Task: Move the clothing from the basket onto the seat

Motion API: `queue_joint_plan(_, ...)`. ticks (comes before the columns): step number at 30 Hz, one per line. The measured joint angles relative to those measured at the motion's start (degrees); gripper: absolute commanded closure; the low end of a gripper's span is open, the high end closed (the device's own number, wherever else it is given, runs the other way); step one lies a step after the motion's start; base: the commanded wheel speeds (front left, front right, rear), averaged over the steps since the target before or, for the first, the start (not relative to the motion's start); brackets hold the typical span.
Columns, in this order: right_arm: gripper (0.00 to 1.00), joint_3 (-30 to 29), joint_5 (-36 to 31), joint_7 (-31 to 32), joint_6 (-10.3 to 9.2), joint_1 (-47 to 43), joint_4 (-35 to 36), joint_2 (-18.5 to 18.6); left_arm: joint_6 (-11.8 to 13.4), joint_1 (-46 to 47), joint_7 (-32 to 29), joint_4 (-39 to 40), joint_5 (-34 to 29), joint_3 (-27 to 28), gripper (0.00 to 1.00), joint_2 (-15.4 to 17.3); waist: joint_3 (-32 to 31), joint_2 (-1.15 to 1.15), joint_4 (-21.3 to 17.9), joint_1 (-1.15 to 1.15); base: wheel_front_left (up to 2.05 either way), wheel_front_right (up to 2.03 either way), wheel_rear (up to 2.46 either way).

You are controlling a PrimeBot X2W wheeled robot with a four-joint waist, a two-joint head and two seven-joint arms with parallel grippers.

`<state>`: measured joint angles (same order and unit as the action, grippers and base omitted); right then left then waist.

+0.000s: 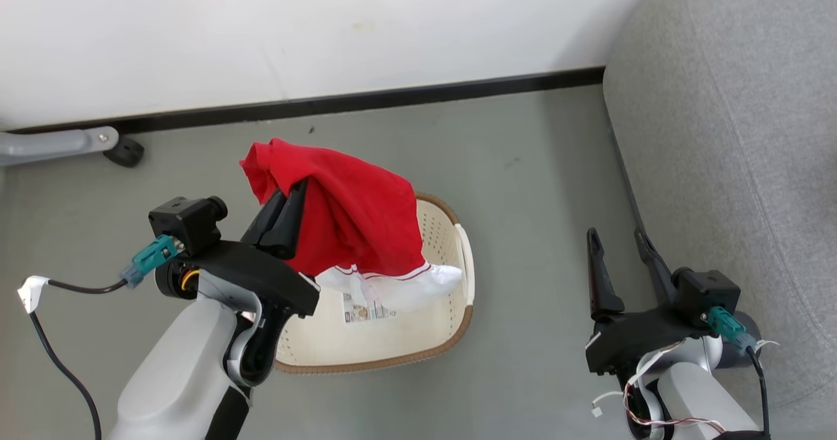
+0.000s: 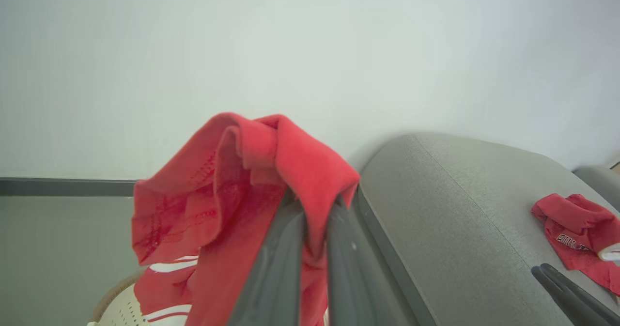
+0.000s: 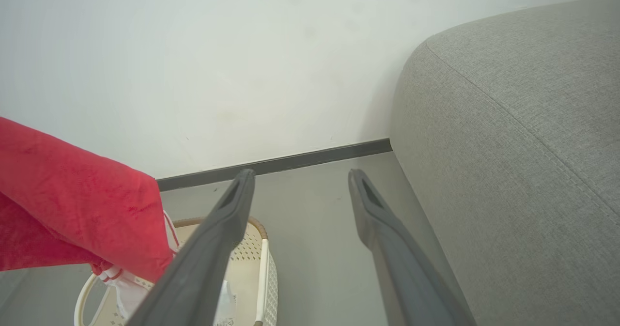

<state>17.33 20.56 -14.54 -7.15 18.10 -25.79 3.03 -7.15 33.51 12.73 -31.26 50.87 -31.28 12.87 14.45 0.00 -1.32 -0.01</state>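
- Clothing (image 1: 356, 221): soft red cloth, matt and slightly fuzzy, with white cloth trim.
- Basket (image 1: 441, 231): smooth cream plastic pierced with small holes, a brown woven-look rim, and a paper label (image 1: 366, 309) inside.
- Seat (image 1: 732, 133): grey woven upholstery, matt and finely grainy, with a stitched seam.
- Left claw (image 1: 291, 195) and right claw (image 1: 615, 232): dark, smooth, matt fingers that look like plastic.
- Floor (image 1: 523, 185): smooth grey with a dull sheen.

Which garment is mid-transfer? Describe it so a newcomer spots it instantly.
Find the basket on the floor left of the seat. Above it hangs a red garment with white trim, pinched in the left gripper. Unlike the jersey lying on the seat, it is in the air.
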Motion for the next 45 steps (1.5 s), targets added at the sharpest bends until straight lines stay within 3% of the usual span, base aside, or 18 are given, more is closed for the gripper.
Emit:
queue_joint_plan(11,0.00,0.0,0.0,0.0,0.00,-1.7,-1.2,0.0,0.1,-2.3,0.6,2.0,-0.6,0.6,1.00,0.0,-4.7,0.00,1.0,0.00,0.00,0.00,0.00)
queue_joint_plan(26,0.00,-0.1,0.0,0.0,0.38,-3.8,-2.3,0.0,2.3,-5.8,1.2,6.7,-1.7,1.5,1.00,1.3,-9.1,0.00,1.9,0.00,0.00,0.00,0.00)
queue_joint_plan(45,0.00,1.1,0.7,0.0,0.77,-5.2,-1.9,-0.1,5.0,-7.0,1.3,18.3,-4.3,1.4,1.00,2.7,-12.0,0.00,1.9,0.00,0.00,0.00,0.00)
